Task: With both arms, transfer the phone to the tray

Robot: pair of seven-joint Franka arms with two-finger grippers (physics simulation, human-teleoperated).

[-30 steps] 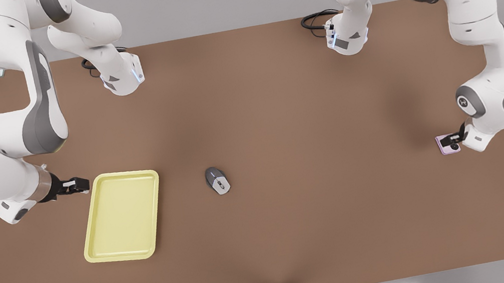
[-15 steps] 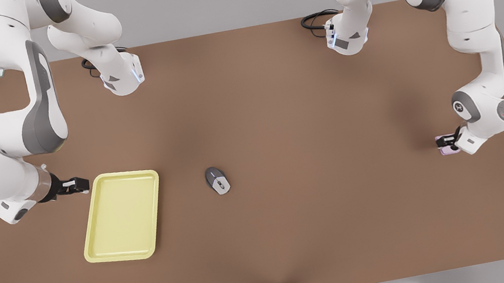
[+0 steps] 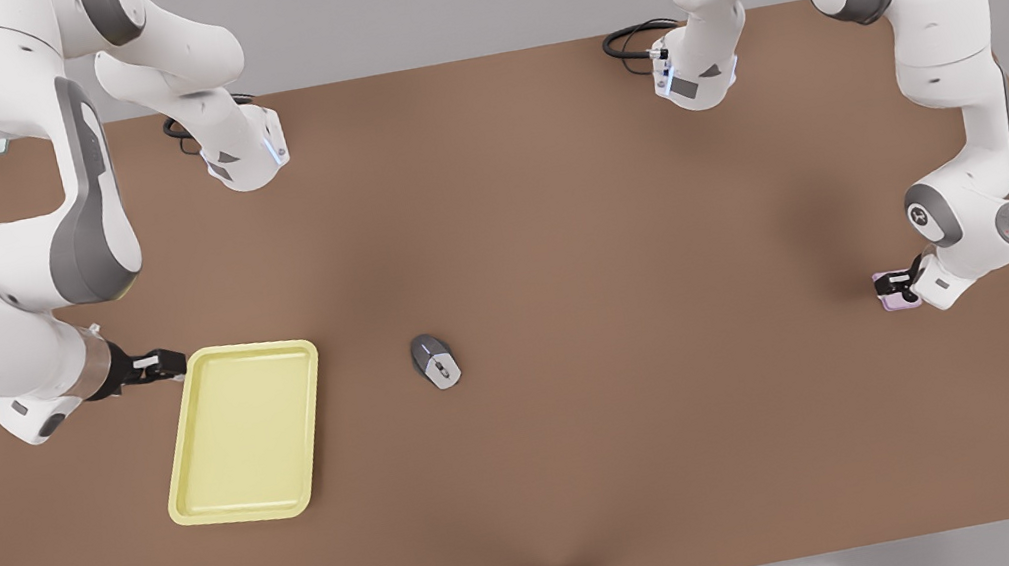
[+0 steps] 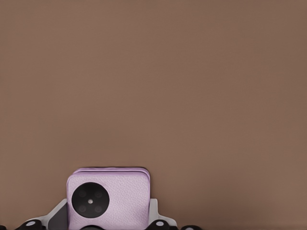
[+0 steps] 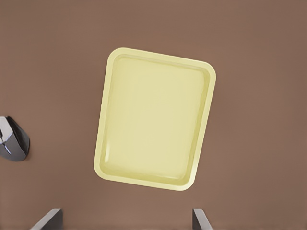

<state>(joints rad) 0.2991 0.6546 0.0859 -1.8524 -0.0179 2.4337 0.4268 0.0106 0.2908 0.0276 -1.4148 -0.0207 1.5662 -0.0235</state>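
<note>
Left gripper [image 3: 902,289] has closed on phone [image 3: 893,290] — lying flat, lens facing up.

White jointed arms [image 3: 941,32], grey joint sections, black fingers [image 3: 163,362], possibly black base cables.

Open desk, one obstacle midway
Only the mouse [image 3: 436,361] sits on the bare desk [image 3: 617,225] between the phone [image 3: 893,290] and the tray [image 3: 245,432]

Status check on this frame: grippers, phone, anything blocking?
Left gripper shut on phone, front view's right. Right gripper open by tray corner. Mouse lies between phone and tray.
</note>
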